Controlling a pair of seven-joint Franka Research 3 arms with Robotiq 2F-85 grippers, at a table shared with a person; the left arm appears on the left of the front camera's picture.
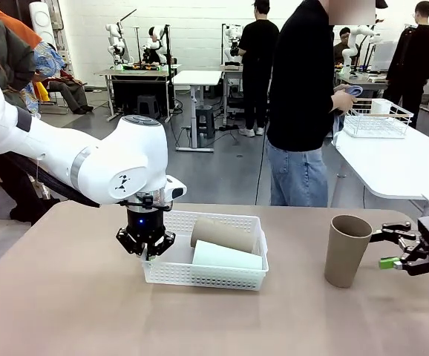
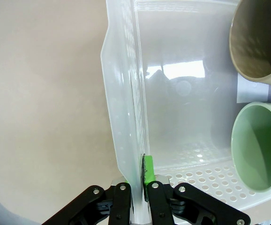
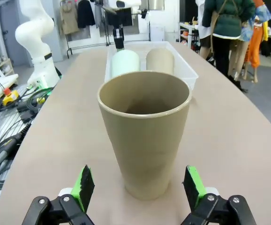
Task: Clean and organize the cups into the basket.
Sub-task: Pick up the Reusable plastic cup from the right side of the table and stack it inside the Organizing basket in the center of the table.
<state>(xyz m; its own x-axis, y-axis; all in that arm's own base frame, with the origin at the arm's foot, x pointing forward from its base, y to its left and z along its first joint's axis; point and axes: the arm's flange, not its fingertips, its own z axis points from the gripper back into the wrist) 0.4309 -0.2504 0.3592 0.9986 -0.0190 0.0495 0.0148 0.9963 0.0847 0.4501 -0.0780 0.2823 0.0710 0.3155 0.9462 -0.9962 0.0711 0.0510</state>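
The white basket (image 1: 166,271) sits mid-table and holds two cups lying on their sides: a tan one (image 1: 223,233) behind a pale mint one (image 1: 226,257). My left gripper (image 1: 145,250) is shut on the basket's left wall; in the left wrist view the fingers (image 2: 147,169) pinch that wall (image 2: 124,112), with the tan cup (image 2: 257,42) and mint cup (image 2: 259,145) mouths at right. A third tan cup (image 1: 346,249) stands upright at right. My right gripper (image 1: 393,251) is open just right of it; the cup (image 3: 145,131) stands upright just beyond the green pads (image 3: 85,185).
A person in black (image 1: 301,96) stands at the far side holding a cloth. A white side table (image 1: 393,159) at right carries a wire basket (image 1: 378,119). Bare tabletop (image 1: 66,304) lies left and in front of the basket.
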